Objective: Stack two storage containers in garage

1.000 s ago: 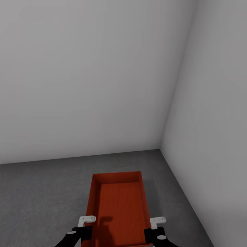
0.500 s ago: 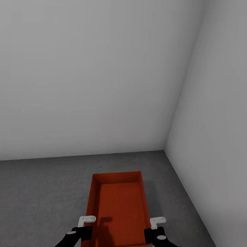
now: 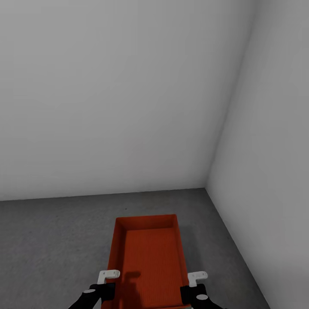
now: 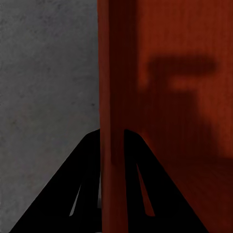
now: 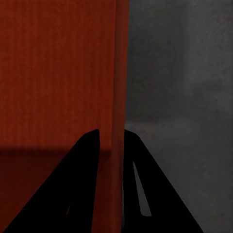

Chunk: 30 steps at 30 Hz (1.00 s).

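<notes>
Pincers grip one orange-red storage container [image 3: 148,262] by its long walls: the left pincer [image 3: 107,281] clamps the left wall, the right pincer [image 3: 195,281] the right wall. It sits low over the dark grey floor [image 3: 51,240], near the corner of pale grey walls [image 3: 128,94].

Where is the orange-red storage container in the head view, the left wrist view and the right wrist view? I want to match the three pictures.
Head view: the storage container sits low in the centre, its long walls held at the near end by both end effectors.
Left wrist view: one thin wall runs between the dark fingers, with the inside beside it.
Right wrist view: the opposite wall runs between the fingers.
Shared landmark: the grey concrete floor, beside the container in all three.
</notes>
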Motion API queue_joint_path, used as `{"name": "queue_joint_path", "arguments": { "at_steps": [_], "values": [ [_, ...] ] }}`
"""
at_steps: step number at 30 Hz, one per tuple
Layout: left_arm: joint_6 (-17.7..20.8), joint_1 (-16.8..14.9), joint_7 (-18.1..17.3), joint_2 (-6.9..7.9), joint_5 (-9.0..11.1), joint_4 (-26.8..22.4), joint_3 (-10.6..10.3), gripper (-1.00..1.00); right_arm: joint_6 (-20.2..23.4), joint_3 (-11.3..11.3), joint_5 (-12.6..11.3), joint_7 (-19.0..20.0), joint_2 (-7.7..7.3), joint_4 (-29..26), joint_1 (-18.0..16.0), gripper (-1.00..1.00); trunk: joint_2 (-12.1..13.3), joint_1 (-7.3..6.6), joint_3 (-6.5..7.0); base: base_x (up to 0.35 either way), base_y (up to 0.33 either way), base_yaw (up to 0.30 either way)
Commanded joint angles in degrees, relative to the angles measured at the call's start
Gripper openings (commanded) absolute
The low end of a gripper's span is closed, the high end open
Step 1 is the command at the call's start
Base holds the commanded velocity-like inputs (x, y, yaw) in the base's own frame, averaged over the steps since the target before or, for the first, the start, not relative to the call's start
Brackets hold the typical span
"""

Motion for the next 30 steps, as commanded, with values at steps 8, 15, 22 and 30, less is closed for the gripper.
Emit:
{"name": "queue_joint_path", "arguments": {
  "at_steps": [8, 15, 22, 30],
  "values": [
    [0.4, 0.0, 0.6, 0.21, -0.8, -0.4, -0.8, -1.0, -0.2, -0.4, -1.4, -0.4, -0.66, 1.5, -0.1, -1.0, 0.0, 0.0, -0.06, 0.0, 0.0, 0.0],
    [0.3, 0.0, 0.5, 0.21, -0.8, -0.4, -0.7, -1.0, -0.2, -0.4, -1.4, -0.4, -0.66, 1.5, -0.1, -1.0, 0.0, 0.0, -0.06, 0.0, 0.0, 0.0],
    [0.4, 0.0, 0.4, 0.2, -0.8, -0.4, -0.5, -1.0, -0.2, -0.4, -1.4, -0.4, -0.68, 1.5, -0.1, -1.0, 0.0, 0.0, -0.06, 0.0, 0.0, 0.0],
    [0.7, 0.0, 0.6, 0.14, -0.8, -0.4, -0.3, -1.0, -0.3, -0.4, -1.4, -0.4, -0.69, 1.5, -0.1, -1.0, 0.0, 0.0, -0.06, 0.0, 0.0, 0.0]
  ]
}}
